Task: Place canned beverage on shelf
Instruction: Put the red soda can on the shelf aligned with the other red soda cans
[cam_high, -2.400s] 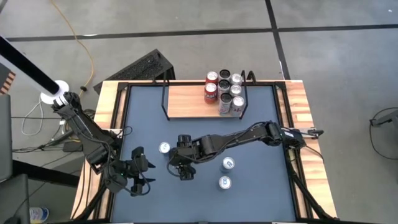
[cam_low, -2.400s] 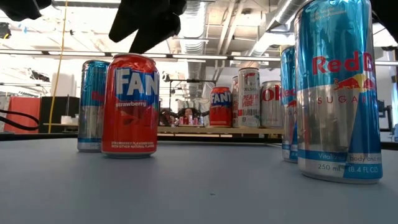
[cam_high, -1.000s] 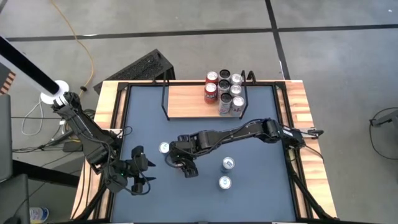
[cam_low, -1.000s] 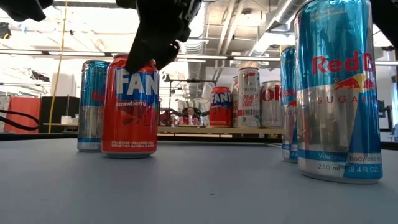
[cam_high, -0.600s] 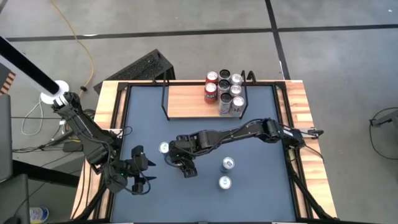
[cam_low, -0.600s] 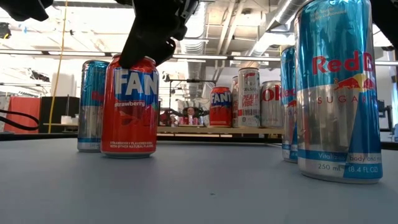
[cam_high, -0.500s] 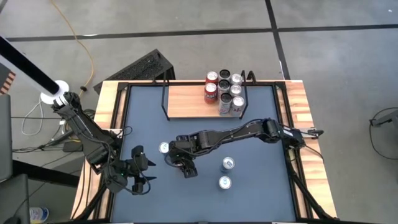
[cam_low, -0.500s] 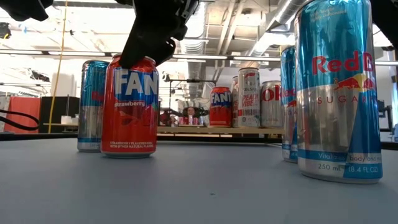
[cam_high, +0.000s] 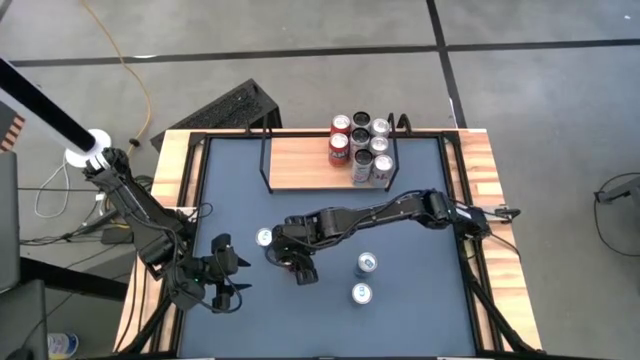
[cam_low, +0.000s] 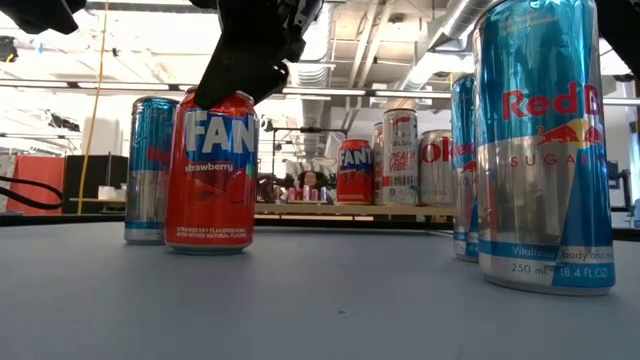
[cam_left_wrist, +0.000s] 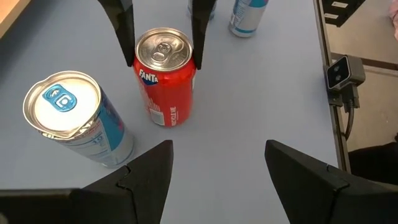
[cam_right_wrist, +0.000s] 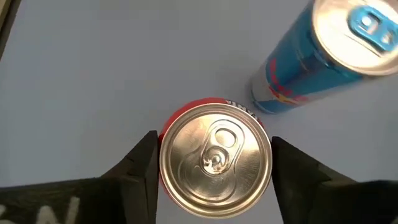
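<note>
A red Fanta can (cam_low: 210, 170) stands upright on the dark table top (cam_high: 420, 310), left of centre. My right gripper (cam_right_wrist: 214, 168) has come down over it from above and is closing around its top. In the high view the gripper (cam_high: 297, 265) hides the can. My left gripper (cam_left_wrist: 217, 180) hovers open near the table's front left (cam_high: 225, 282), pointing at the can (cam_left_wrist: 165, 81) with nothing between its fingers. The light-wood shelf (cam_high: 300, 165) with its black wire frame stands at the back. My right gripper has the red can's top rim (cam_right_wrist: 163, 163) between its two fingers, one on each opposite side (cam_left_wrist: 194, 59). The fingers (cam_right_wrist: 140, 168) come from above, slanting down. The can stands upright with its base (cam_low: 210, 245) on the table.
A blue-and-silver can (cam_high: 264, 237) stands close beside the red one on the left. Two more (cam_high: 367, 263) (cam_high: 360, 293) stand to the right, near the front. Several cans (cam_high: 360, 145) fill the shelf's right end; its left part is bare wood.
My right gripper stood above the red can a little over two seconds ago. It has come down around the can's top and is still moving slightly. The can stands where it was.
</note>
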